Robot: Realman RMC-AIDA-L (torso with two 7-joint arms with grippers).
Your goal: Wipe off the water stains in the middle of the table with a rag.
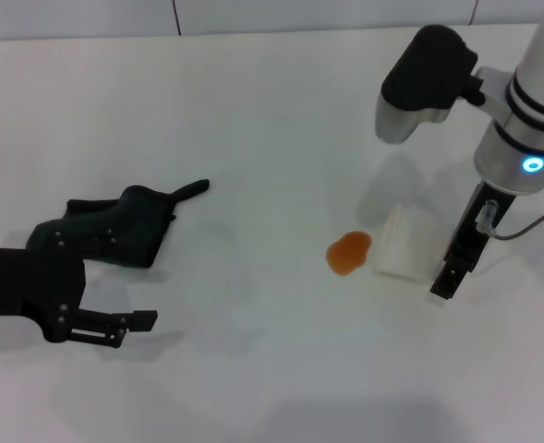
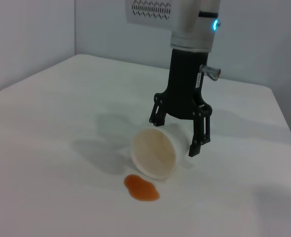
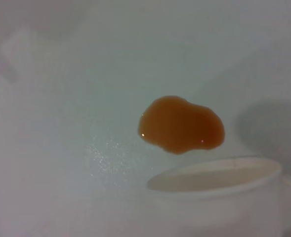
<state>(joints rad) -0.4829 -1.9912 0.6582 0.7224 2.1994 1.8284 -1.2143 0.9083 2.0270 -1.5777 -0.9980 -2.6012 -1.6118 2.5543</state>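
The water stain [image 1: 349, 251] is a small orange-brown blotch on the white table [image 1: 272, 120], right of centre. It also shows in the left wrist view [image 2: 142, 188] and the right wrist view [image 3: 181, 124]. The dark rag [image 1: 114, 226] lies crumpled at the left, its pointed tab toward the middle. My left gripper [image 1: 114, 328] is low at the near left, just in front of the rag, open and empty. My right gripper [image 1: 443, 280] hangs to the right of the stain. In the left wrist view, the right gripper [image 2: 174, 137] stands open, straddling a tipped cup.
A white paper cup [image 1: 403, 245] lies on its side just right of the stain, its mouth toward the blotch. It also shows in the left wrist view [image 2: 155, 150] and the right wrist view [image 3: 214, 180]. A wall edge runs along the table's far side.
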